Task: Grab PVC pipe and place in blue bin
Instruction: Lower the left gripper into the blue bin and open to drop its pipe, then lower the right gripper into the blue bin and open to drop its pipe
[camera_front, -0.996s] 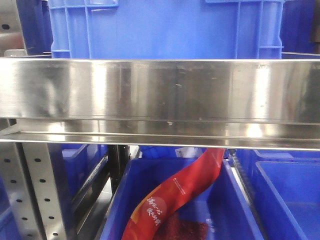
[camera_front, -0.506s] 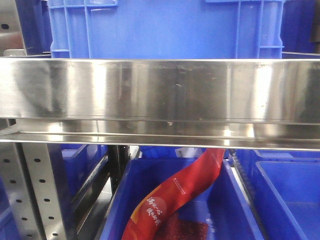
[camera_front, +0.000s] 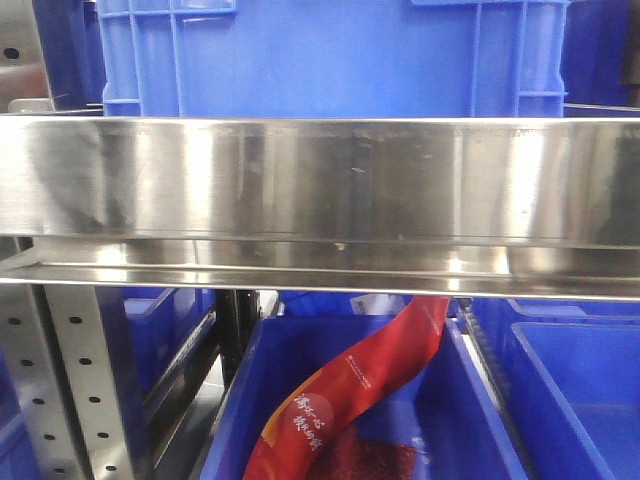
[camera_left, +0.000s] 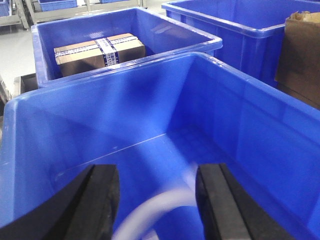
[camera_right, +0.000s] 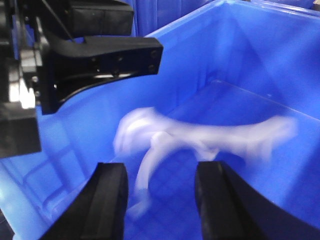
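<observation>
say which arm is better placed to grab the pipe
Probably right: the blurred pipe fills the gap ahead of the open right tool. The left tool, also open, sees only an end.

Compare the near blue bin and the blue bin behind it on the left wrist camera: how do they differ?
The near bin has a blurred white curved piece over its floor; the far bin holds a taped cardboard box. The near bin lies under the open left gripper; the far bin stands beyond it. Both are blue, open-topped plastic bins.
</observation>
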